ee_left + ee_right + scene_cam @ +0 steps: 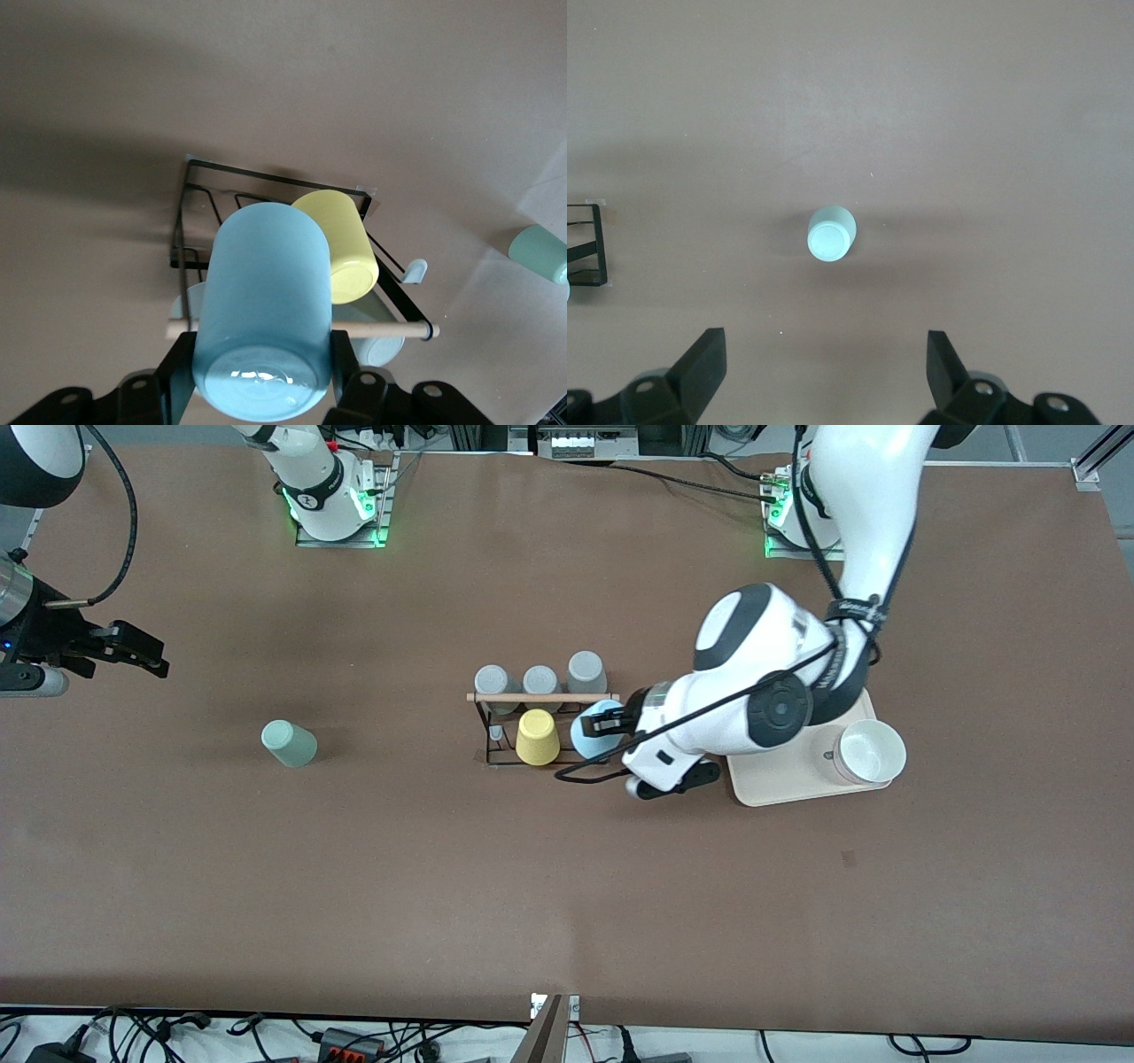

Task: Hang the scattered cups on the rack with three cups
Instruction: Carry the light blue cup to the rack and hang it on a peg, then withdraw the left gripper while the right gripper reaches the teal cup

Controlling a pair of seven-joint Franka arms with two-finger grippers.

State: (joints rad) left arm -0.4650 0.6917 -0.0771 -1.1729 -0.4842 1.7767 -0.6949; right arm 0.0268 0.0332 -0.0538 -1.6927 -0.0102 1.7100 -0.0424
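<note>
The rack (485, 731) is a black wire frame with a wooden rod (540, 697) across its top, at mid table. My left gripper (604, 729) is shut on the light blue cup (585, 737) and holds it mouth down at the rack's end toward the left arm, beside the yellow cup (537, 737). In the left wrist view the blue cup (266, 292) sits between the fingers (175, 367), over the rod (390, 330). The sage green cup (289, 743) stands upside down on the table toward the right arm's end. My right gripper (146, 653) is open, high over the table, with the sage cup (830, 233) below it.
Three grey cups (540, 681) sit along the rack's side farther from the camera. A wide white cup (871, 751) stands on a beige tray (780, 779) under the left arm. The yellow cup also shows in the left wrist view (341, 243).
</note>
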